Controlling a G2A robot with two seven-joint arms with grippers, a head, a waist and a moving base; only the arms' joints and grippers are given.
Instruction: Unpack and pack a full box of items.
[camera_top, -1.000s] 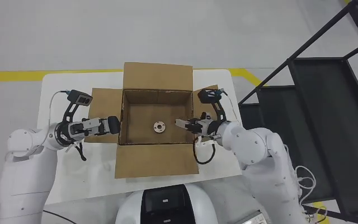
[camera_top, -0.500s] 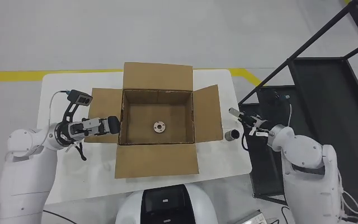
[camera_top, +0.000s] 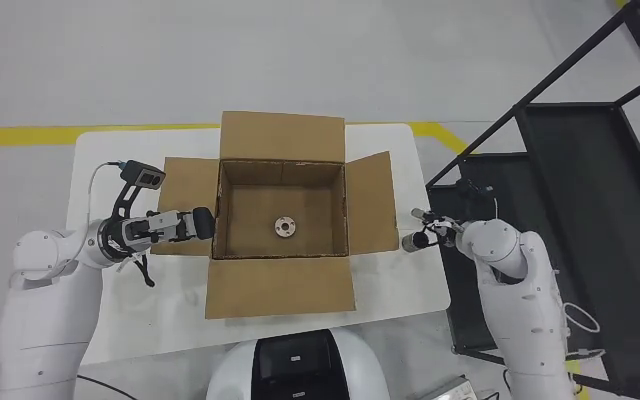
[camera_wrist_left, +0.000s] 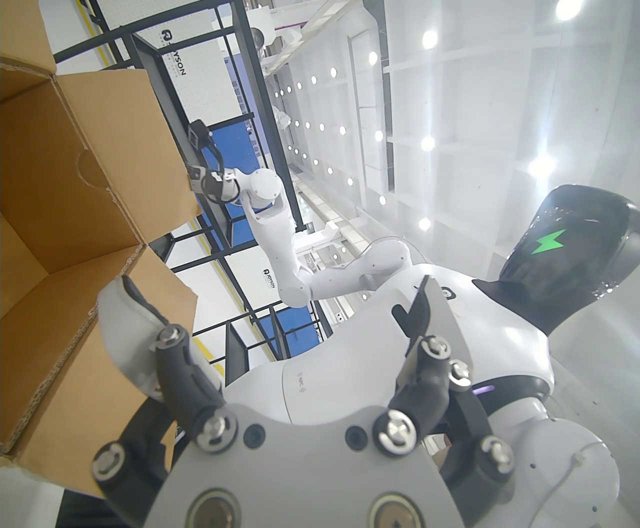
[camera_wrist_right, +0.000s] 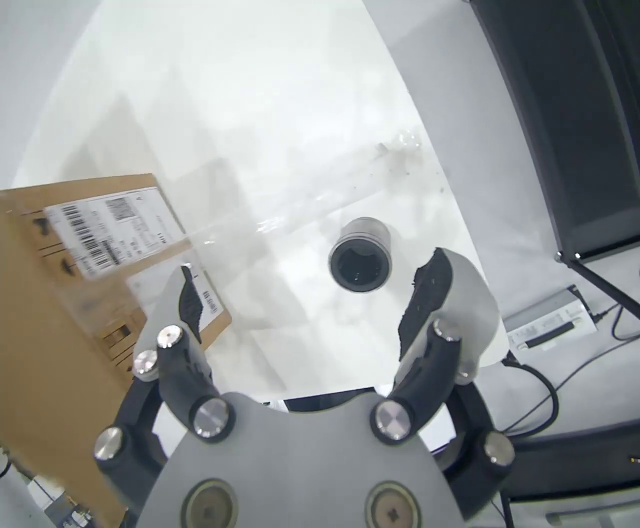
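Note:
The cardboard box (camera_top: 283, 258) stands open at the middle of the white table (camera_top: 120, 320), all flaps spread. One round metal ring (camera_top: 285, 227) lies on the box floor. A small metal cylinder (camera_top: 409, 242) stands upright on the table, just past the right flap. My right gripper (camera_top: 428, 232) is right beside it, open; the cylinder (camera_wrist_right: 360, 257) sits just beyond the open right gripper (camera_wrist_right: 310, 274), not gripped. My left gripper (camera_top: 200, 222) is over the left flap against the box's left wall, open and holding nothing (camera_wrist_left: 272, 315), one finger (camera_wrist_left: 125, 315) close to the cardboard (camera_wrist_left: 75, 175).
A black metal rack (camera_top: 560, 200) stands just off the table's right edge, close behind the right arm. The right flap (camera_wrist_right: 75, 280) carries printed labels. Bare table lies in front of the box and along the left side.
My right arm came out of the box to the table's right side. The cylinder now stands on the table. The right flap, earlier partly hidden, is in full view. The left arm has not moved.

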